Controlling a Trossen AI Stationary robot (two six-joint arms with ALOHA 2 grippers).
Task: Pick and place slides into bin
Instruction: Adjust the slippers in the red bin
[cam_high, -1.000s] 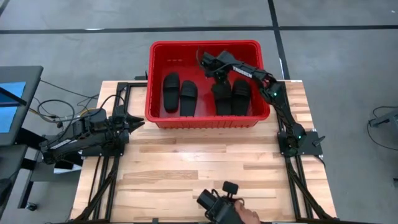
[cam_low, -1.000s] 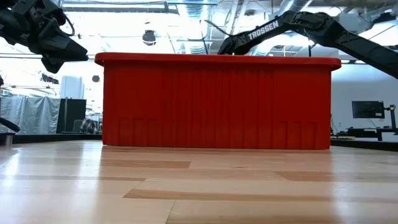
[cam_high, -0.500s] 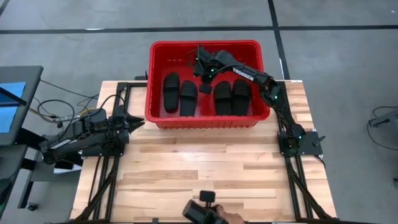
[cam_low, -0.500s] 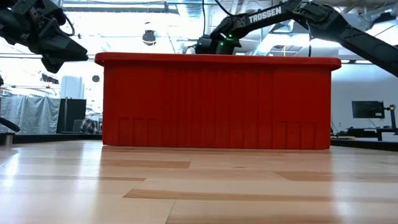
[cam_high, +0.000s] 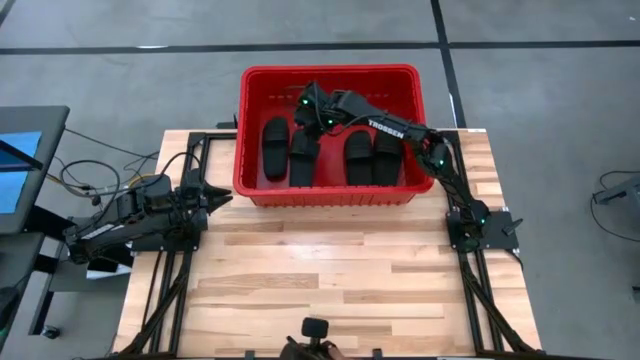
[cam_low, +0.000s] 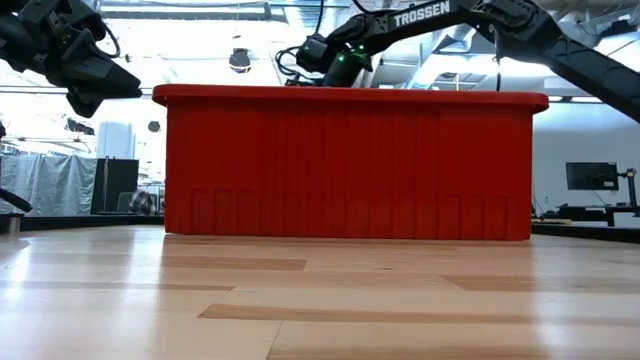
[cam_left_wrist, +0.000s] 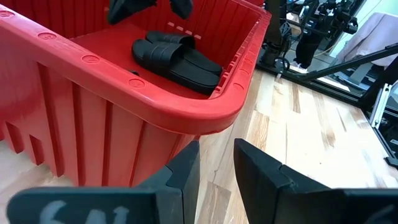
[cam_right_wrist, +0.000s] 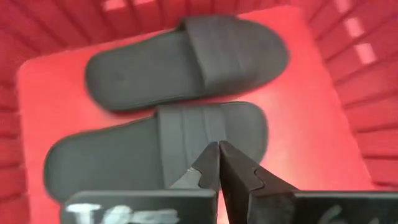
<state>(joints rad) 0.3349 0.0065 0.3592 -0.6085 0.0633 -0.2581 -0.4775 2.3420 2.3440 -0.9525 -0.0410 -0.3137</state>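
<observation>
Four black slides (cam_high: 330, 155) lie flat on the floor of the red bin (cam_high: 246, 120), which stands at twelve o'clock on the wooden table (cam_high: 320, 270); we see two pairs, one toward the bin's nine o'clock side, one toward its three o'clock side; no slide shows on the table itself. Over the nine o'clock pair hovers the right gripper (cam_right_wrist: 219, 163), its arm reaching in from three o'clock; its fingers are pressed together on nothing, tips just above the strap of the nearer slide (cam_right_wrist: 155, 149), with its partner (cam_right_wrist: 186, 59) lying just beside. The left gripper (cam_left_wrist: 214, 165) waits outside the bin near the bin's eight o'clock corner, fingers partly apart and holding nothing. At six o'clock, on the table's edge, a small dark object (cam_high: 315, 328) shows; we cannot tell what it is.

We judge the placing step done, all four slides being in the bin; what seems in hand is a check or a nudge of the nine o'clock pair; next we would lift the right arm straight up over the rim and draw it back toward three o'clock, keeping clear of the bin wall.
</observation>
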